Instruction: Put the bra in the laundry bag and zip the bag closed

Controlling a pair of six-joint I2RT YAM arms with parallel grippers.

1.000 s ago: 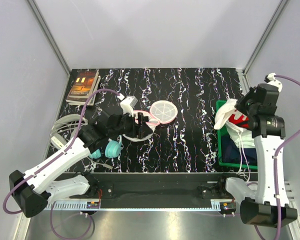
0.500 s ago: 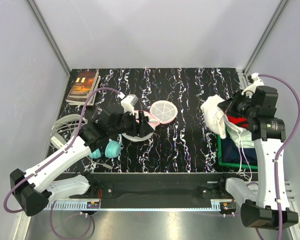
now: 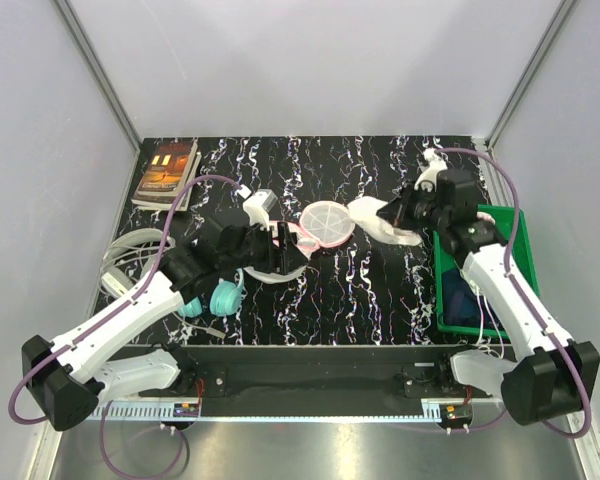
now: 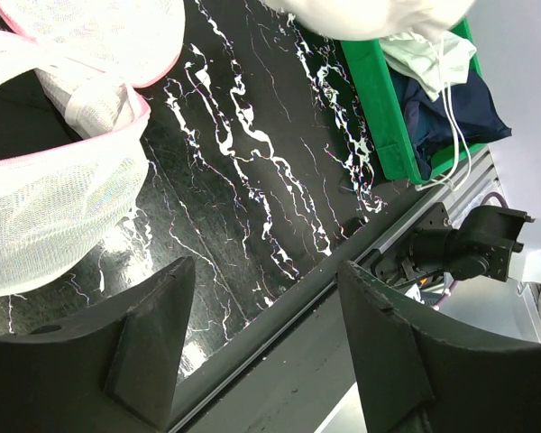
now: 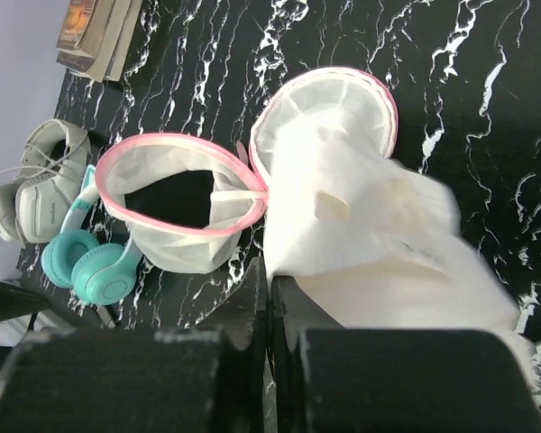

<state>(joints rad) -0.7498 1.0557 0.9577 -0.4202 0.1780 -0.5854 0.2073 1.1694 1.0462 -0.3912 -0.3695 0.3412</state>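
Note:
The laundry bag lies open in mid-table: a round white mesh case with pink trim, its two halves hinged together. Its near half gapes with a dark inside; its far half lies flat. My right gripper is shut on a soft white padded garment, which I take for the bra. The garment hangs just right of the bag's far half and partly covers it in the right wrist view. My left gripper hovers over the near half. It is open with nothing between its fingers.
A green bin with dark and white clothes stands at the right edge. Teal headphones and white shoes lie at the left, books at the back left. The table's front rail runs along the near edge.
My right arm has swung left from the green bin, carrying the white garment over to the bag's far half. The left arm has barely moved.

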